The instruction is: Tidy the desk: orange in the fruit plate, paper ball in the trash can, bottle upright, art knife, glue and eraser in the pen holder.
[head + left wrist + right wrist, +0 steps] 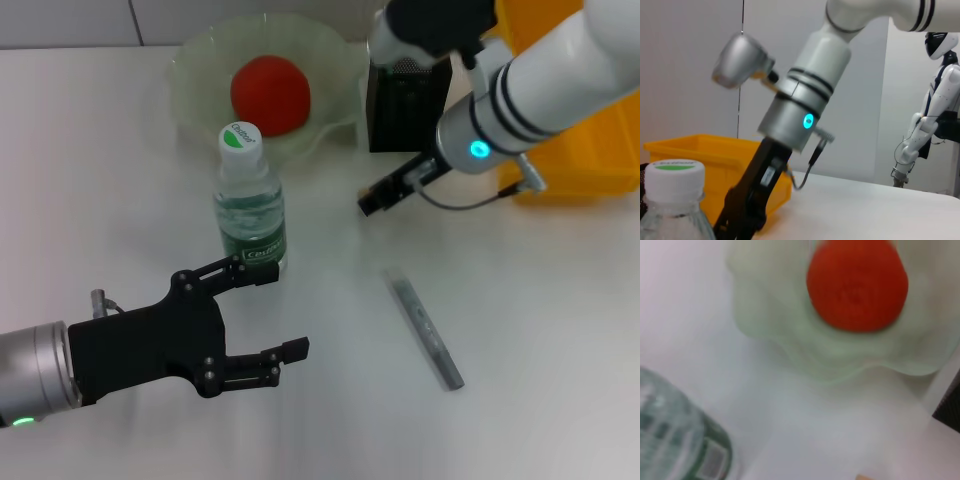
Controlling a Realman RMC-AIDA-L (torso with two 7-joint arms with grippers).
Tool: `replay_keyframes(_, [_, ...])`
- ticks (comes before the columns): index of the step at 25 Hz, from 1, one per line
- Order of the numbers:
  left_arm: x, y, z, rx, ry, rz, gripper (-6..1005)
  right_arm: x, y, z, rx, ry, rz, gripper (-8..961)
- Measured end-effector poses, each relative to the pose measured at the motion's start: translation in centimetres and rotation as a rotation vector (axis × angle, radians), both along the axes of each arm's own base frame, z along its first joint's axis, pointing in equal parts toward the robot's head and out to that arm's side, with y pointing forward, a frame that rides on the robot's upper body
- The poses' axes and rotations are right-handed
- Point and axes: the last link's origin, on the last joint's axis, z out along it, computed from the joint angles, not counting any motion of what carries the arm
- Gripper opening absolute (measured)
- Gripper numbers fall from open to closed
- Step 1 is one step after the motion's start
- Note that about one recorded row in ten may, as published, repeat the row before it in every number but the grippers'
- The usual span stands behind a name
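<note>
Pincer state, right: half closed, most likely on something; it is poised low beside the pen holder. Toward the robot lies the art knife flat on the surface, long axis running away from the pincer. The left pincer, wide open and empty, is beside the upright bottle.

We see a smooth, matt orange in a translucent glassy plate. The bottle looks like clear glossy plastic, cap white. The bin is shiny yellow plastic, the table matt white, and the knife dull grey, metal-looking.
</note>
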Motion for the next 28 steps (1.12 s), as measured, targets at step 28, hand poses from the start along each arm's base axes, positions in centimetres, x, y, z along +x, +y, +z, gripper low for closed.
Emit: replay_keyframes(28, [0.0,0.0,0.1,0.0,-0.001,-0.001,859,-0.4,5.3,8.0,0.297,0.089,0.119,428])
